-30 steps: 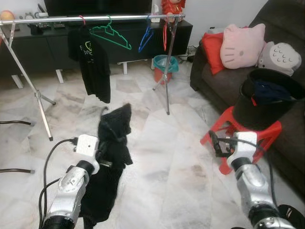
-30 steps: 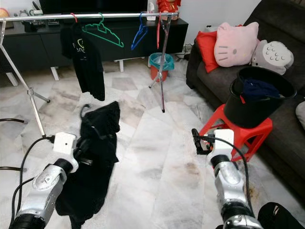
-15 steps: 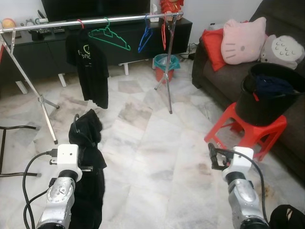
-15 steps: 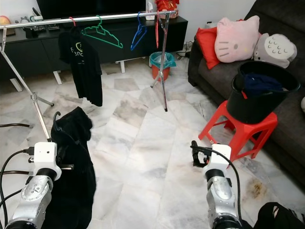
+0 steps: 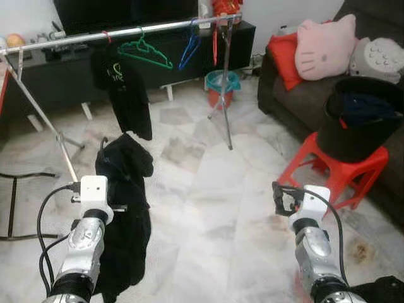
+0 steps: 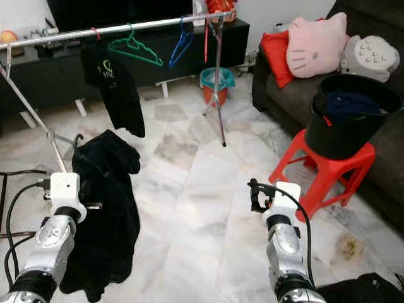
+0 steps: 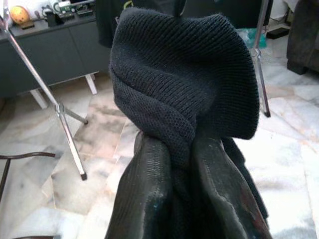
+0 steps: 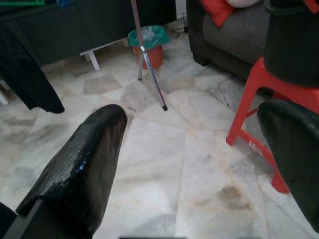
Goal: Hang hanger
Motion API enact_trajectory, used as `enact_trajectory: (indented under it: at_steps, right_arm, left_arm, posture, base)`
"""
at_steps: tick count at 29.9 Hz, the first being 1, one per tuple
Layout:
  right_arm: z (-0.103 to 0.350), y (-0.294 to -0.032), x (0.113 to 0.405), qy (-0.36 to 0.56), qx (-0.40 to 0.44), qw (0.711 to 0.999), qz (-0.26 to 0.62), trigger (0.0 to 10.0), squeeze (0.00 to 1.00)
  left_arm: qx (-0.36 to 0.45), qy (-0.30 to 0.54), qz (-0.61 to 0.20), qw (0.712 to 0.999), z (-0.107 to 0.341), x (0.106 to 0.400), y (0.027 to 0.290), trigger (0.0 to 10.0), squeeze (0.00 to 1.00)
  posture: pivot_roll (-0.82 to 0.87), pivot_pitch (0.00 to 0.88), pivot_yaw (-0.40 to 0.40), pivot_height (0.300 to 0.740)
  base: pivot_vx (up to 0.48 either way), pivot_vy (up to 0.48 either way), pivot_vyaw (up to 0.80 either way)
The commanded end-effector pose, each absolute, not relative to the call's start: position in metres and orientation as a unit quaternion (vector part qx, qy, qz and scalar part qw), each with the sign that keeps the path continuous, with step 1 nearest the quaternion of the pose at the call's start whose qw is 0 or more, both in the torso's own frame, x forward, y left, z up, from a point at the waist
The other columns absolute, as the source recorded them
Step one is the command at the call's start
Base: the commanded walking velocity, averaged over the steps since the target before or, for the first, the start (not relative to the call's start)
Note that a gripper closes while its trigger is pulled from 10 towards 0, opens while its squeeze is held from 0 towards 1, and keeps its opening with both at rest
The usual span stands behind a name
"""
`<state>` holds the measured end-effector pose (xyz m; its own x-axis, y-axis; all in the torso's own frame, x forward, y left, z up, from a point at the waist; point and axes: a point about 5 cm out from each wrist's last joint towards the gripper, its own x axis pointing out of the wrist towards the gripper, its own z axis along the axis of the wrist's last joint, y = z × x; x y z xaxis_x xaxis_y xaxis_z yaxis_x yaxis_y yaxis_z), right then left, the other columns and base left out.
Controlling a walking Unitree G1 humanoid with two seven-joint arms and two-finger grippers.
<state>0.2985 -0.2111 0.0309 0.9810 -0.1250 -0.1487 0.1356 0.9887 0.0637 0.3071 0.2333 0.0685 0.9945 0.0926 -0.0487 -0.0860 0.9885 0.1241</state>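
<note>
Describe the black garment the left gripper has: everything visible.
The black garment is a dark knit top, loosely bunched, on a black hanger whose hook pokes up above it. It hangs limp from the left gripper, whose fingers are shut on a fold of the knit in the left wrist view. Its top bulges over the fingers; the rest drapes down beside the left arm, in front of the clothes rail.

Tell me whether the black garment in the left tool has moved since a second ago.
Yes. The black knitted garment has shifted sideways: its top is near the hem of the black T-shirt hanging on the silver rail, held by the left tool.
</note>
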Motion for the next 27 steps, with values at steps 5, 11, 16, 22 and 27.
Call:
enact_trajectory:
  at_steps: [5,11,16,22,27]
  right_arm:
    - [0.036,-0.214,0.3,0.055,0.032,0.996,-0.065,10.0,0.0]
    - [0.039,-0.218,0.3,0.045,0.023,0.997,-0.06,10.0,0.0]
    - [0.039,-0.213,0.302,0.047,0.039,0.997,-0.048,10.0,0.0]
    - [0.041,-0.219,0.302,0.046,0.031,0.997,-0.058,10.0,0.0]
    - [0.04,-0.222,0.299,0.039,0.027,0.997,-0.058,10.0,0.0]
  left_arm:
    - [0.041,0.011,0.057,0.997,0.075,0.314,0.234,10.0,0.0]
    - [0.032,0.002,0.049,0.998,0.079,0.321,0.226,10.0,0.0]
    - [0.028,0.004,0.049,0.998,0.078,0.323,0.224,10.0,0.0]
    - [0.02,0.007,0.045,0.999,0.074,0.323,0.219,10.0,0.0]
    - [0.017,0.011,0.037,0.999,0.072,0.323,0.215,10.0,0.0]
  posture:
    - [-0.09,0.0,0.071,0.74]
    - [-0.09,0.0,0.057,0.74]
    - [-0.11,0.0,0.047,0.74]
    - [-0.13,0.0,0.067,0.74]
    - [-0.14,0.0,0.07,0.74]
  base:
    - [0.347,0.0,0.0]
    - [0.368,0.0,0.54]
    - [0.368,0.0,0.0]
    - [0.369,0.0,0.0]
    - [0.374,0.0,0.0]
